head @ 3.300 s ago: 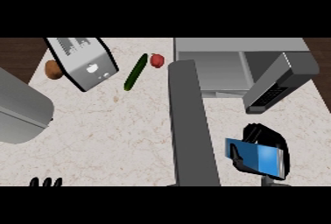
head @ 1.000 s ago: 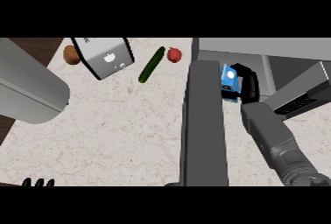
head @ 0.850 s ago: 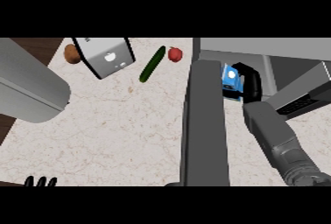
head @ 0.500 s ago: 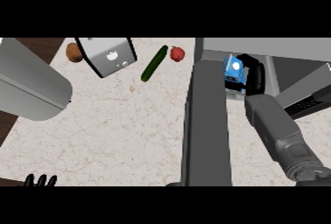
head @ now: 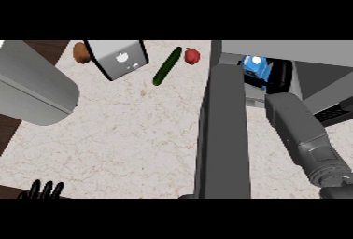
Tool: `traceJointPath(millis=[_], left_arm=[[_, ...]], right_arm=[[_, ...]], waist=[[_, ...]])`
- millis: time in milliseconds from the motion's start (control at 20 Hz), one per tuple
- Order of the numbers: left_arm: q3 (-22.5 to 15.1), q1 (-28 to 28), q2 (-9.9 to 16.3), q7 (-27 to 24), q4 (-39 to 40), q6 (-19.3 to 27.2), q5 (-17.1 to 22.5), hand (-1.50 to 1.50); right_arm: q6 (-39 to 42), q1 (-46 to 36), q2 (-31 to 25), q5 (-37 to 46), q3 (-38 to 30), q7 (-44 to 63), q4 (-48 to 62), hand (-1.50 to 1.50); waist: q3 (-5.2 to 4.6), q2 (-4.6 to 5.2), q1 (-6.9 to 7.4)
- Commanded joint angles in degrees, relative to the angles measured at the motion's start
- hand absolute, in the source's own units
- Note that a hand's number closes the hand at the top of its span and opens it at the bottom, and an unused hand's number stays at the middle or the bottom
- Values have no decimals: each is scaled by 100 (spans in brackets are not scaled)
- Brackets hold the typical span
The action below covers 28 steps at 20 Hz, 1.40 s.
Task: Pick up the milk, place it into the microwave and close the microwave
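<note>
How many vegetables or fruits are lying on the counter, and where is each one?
3: a brown potato at the top left, a green cucumber lying diagonally at top centre, and a red tomato just right of it. Others may be hidden behind the open microwave door.

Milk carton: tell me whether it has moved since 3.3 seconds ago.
Yes. The milk carton, held by the right hand, went from the counter's near side into the microwave.

So the right robot hand [head: 278, 77] is reaching into the open microwave [head: 289, 51], curled round the blue milk [head: 252, 71]. The microwave door [head: 224, 135] sticks out toward the viewer. Over on the table [head: 131, 135] there's a cucumber [head: 167, 66] and a red apple [head: 192, 55], and the left robot hand [head: 43, 191] sits open at the bottom-left edge.
</note>
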Motion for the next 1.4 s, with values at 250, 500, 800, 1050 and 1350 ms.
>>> traceJointPath(millis=[250, 500, 800, 1050, 1350], left_arm=[[90, -153, 82, 26, 149, -91, 51, -150], [-28, -145, 37, 10, 46, -58, -57, -150], [13, -370, 80, 60, 185, -68, -97, -150], [20, -389, 126, 79, 214, -102, -119, -150], [-4, -481, -48, 22, 373, 17, -147, -150]], right_arm=[[-872, -133, -12, 127, -58, -152, 83, 150], [-2388, 478, -514, 785, 489, 1564, 983, -150], [-1280, 76, -111, 1337, 1067, 1494, 915, -150], [-996, -75, 317, 1364, 1098, 1407, 861, -150], [-432, -254, 413, 1386, 1123, 1368, 868, -150]], waist=[[0, 42, 121], [-62, 187, 311], [8, 78, 367], [21, 67, 339], [9, 50, 271]])
